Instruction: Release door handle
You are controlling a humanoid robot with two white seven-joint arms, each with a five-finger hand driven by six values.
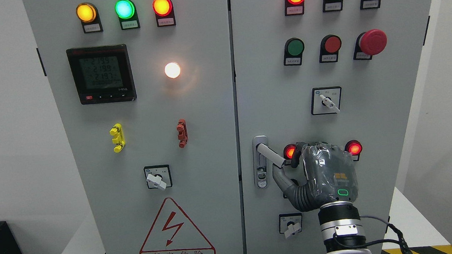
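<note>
Right hand (326, 173) at right cabinet door (371, 123), thumb just under swung-out door handle (270, 155); whether fingers grip it, cannot tell.

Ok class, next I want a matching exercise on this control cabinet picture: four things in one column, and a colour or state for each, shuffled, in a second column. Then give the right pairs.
Things:
1. door handle
2. emergency stop button
3. meter display
4. warning triangle

Descriptions:
A. red mushroom head, upper right of the right door
B. red outline with a lightning bolt, low on the left door
C. swung out from its plate, beside the right hand
D. dark screen with pale digits, upper left door

Pairs: 1-C, 2-A, 3-D, 4-B
</note>
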